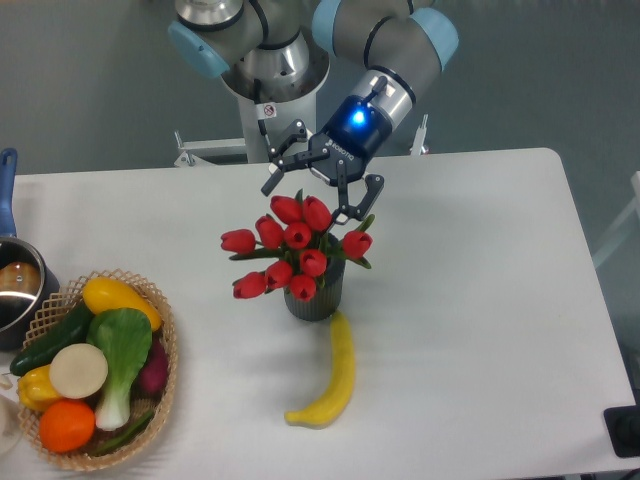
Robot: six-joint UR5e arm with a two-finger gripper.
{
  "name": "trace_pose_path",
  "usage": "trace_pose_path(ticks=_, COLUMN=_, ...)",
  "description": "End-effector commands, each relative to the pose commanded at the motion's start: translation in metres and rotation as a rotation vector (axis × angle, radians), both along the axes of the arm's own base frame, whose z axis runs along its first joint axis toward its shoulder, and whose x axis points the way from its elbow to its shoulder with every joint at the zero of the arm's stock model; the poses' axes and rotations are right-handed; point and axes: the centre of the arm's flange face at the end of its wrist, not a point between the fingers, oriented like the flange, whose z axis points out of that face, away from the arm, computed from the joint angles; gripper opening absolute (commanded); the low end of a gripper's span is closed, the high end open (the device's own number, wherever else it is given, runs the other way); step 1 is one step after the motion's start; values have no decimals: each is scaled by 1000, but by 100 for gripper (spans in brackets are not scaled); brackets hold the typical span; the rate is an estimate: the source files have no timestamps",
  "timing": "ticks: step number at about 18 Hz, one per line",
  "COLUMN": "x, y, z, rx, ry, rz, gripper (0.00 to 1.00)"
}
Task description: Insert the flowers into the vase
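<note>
The flowers (292, 250) stood in the vase (316, 298) near the middle of the white tabletop (470, 300), their red buds fanned out above the dark ribbed cylinder and leaning a little toward the left, so that two buds hung out well past the rim on that side. Only the lower part of the vase showed beneath the blooms and a few green leaves. The tool (318, 196) hung just above and behind the bunch, tilted down from the arm (385, 45), with a blue light glowing on its wrist. Its two fingers were spread wide apart, one fingertip to the left of the topmost buds and the other close by the buds on the right; it had hold of nothing, though the right finger (355, 205) looked very near or perhaps touching a bud, and the single view did not settle which. A yellow banana-shaped fruit (333, 380) lay on the tabletop just in front of the vase, its upper end near the vase's base. At the left edge sat a woven basket (165, 345) filled with toy produce: a yellow pepper, a green cucumber, a leafy green vegetable, a pale round slice, an orange and something dark purple. Behind the basket, partly cut off by the frame, stood a steel pot (18, 290) with a blue handle.
</note>
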Motion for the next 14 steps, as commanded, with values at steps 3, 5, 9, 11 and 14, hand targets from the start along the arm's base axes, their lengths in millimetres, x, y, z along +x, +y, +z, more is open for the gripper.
trace_pose_path(ticks=3, x=3, y=-10, z=3, rx=-40, ry=31, rz=28, gripper=100)
trace_pose_path(ticks=5, x=6, y=-14, z=8, rx=-79, ry=66, rz=45, gripper=100)
trace_pose_path(ticks=9, x=10, y=-26, z=15, rx=-227, ry=163, rz=97, gripper=100)
trace_pose_path(ticks=11, x=12, y=-31, z=19, rx=-293, ry=206, rz=121, gripper=100)
trace_pose_path(ticks=14, x=12, y=-37, z=27, rx=-350, ry=254, rz=151, gripper=100)
